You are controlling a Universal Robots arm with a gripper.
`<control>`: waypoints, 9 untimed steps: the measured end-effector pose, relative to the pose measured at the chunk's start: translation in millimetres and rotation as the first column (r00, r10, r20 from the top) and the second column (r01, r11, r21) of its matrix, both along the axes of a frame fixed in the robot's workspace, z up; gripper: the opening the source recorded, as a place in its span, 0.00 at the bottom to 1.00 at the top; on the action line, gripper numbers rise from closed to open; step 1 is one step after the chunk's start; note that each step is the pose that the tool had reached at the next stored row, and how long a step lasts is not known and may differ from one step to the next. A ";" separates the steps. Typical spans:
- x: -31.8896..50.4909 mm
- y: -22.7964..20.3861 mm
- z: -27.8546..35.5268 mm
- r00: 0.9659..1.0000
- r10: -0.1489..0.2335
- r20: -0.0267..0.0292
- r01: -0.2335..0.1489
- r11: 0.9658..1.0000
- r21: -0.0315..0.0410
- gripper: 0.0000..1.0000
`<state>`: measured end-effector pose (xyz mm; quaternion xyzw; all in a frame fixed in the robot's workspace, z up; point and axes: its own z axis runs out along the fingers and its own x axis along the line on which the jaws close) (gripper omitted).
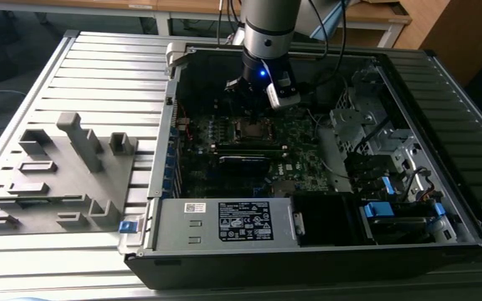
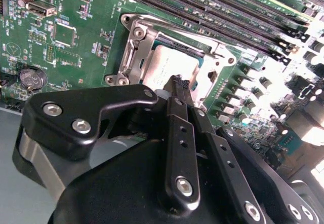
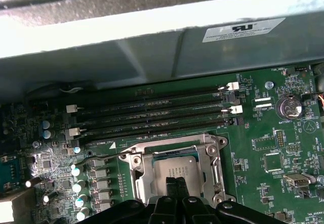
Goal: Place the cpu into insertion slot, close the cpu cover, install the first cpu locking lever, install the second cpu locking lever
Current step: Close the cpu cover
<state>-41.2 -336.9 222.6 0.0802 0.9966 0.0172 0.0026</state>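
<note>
The cpu (image 3: pixel 174 167) (image 2: pixel 163 64) lies flat in the insertion slot (image 1: pixel 250 130) on the green motherboard. The silver cpu cover (image 3: pixel 143 176) (image 2: pixel 135 46) lies down around it, and the chip's grey top shows through the cut-out. My gripper (image 2: pixel 177 82) (image 3: pixel 174 182) is shut with nothing between its black fingers. Its tips sit just over the chip's near edge. In the exterior view the gripper (image 1: pixel 252 108) hangs straight above the socket inside the open computer case. A thin wire locking lever (image 3: pixel 101 156) runs out sideways from the socket's corner.
Long black memory slots (image 3: pixel 152 117) (image 2: pixel 212 11) run beside the socket. A coin battery (image 3: pixel 288 106) and silver capacitors (image 3: pixel 78 186) stand nearby. The case wall (image 3: pixel 152 57) rises behind the slots. The black-labelled power supply box (image 1: pixel 241 222) and a grey fixture tray (image 1: pixel 57 175) sit toward the exterior view's front and left.
</note>
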 end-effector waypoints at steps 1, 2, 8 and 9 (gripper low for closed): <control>0.0 0.0 0.0 1.000 0.000 0.000 0.000 1.000 0.000 0.11; 0.0 0.0 0.0 1.000 0.000 0.000 0.000 1.000 0.000 0.11; -0.1 0.0 -1.5 1.000 0.000 0.000 0.000 1.000 0.001 0.11; -0.4 0.0 -1.5 1.000 0.000 0.000 0.000 1.000 0.002 0.11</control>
